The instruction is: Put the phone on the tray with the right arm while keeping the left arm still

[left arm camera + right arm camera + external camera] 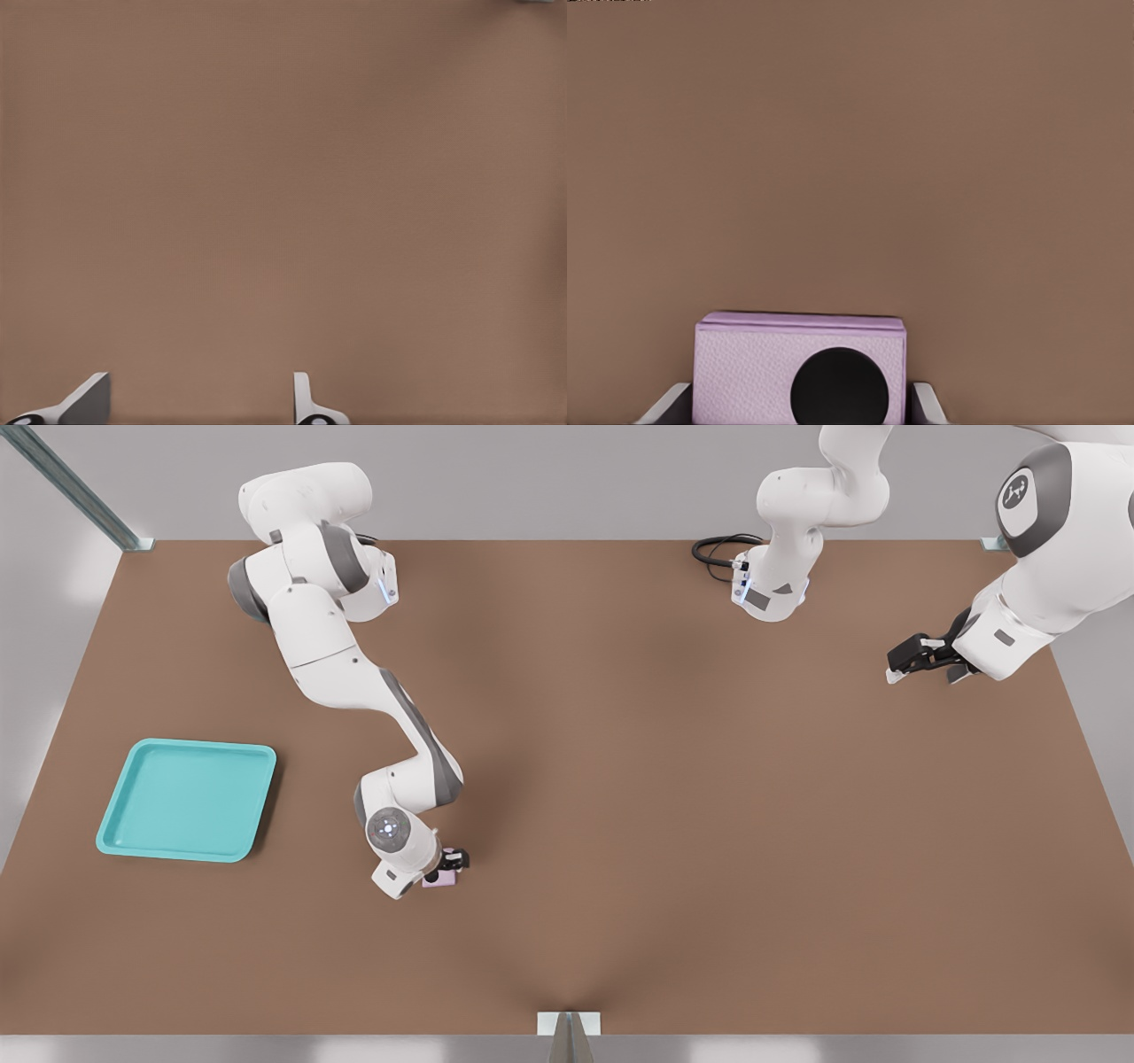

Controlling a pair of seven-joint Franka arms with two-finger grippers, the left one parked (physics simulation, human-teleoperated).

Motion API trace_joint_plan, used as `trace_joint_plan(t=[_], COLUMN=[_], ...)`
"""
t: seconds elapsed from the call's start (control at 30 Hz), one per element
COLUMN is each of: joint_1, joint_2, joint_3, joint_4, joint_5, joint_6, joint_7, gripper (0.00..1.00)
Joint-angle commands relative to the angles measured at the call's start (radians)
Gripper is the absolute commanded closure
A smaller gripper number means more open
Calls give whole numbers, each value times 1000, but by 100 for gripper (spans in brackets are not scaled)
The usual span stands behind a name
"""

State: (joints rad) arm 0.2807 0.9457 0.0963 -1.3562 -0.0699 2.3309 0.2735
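Front view first: the right arm [354, 682] reaches down from the far edge of the brown table [673, 797] and bends toward the near side, its lit wrist disc facing up. Its gripper [446, 865] sits low over the tabletop, just beside the wrist on the front view's right. The phone [440, 879], a small pale pink slab, shows partly under the black fingers and lies on the table surface. The tray [186, 800], turquoise with a raised rim, lies flat toward the front view's left, well apart from the phone and gripper, with nothing in it

Right wrist view next: the phone [799, 367] fills the space between the two fingertips [666, 405], one grey tip at each of its sides. Both tips sit just beside the phone's edges, so the jaws stand narrowly around it; whether they press on it or merely flank it I cannot tell. One black round lens shows on the pink face. Beyond it lies bare brown table [850, 159]

Left wrist view last: only brown table [283, 195] and two pale fingertips of the parked arm
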Motion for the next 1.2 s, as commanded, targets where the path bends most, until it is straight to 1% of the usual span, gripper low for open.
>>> trace_joint_plan(t=[0.0, 0.27, 0.3, 0.33, 0.4, 0.43, 0.47, 0.5, 0.53, 0.63, 0.67, 0.73, 0.83, 0.93, 0.97, 1.03, 1.17], joint_1=[0, 3, 3, 3, -1, -8, -17, -44, -67, -166, -215, -291, -399, -564, -601, -655, -709], joint_2=[-1, -5, -5, -5, -7, -33, -90, -146, -212, -352, -392, -432, -436, -444, -444, -433, -406], joint_3=[0, 0, 0, 0, 0, 0, -4, -3, -4, 0, 5, 6, 8, 17, 28, 28, 31], joint_4=[0, 0, 0, 0, 0, -3, -41, -63, -113, -273, -322, -370, -397, -419, -420, -423, -439], joint_5=[-2, -4, -4, -4, -4, -4, -4, -4, -4, -4, -4, -5, -4, -1, -1, -1, 2], joint_6=[18, 13, 13, 13, 12, 1, -1, -56, -64, -53, -51, -53, -50, -51, -53, -53, -47], joint_7=[76, 73, 72, 72, 73, 67, 67, 53, 33, -74, -128, -227, -381, -629, -668, -746, -806], gripper=[16, 16, 17, 20, 20, 20, 20, 20, 20, 20, 20, 20, 20, 20, 20, 20, 20])
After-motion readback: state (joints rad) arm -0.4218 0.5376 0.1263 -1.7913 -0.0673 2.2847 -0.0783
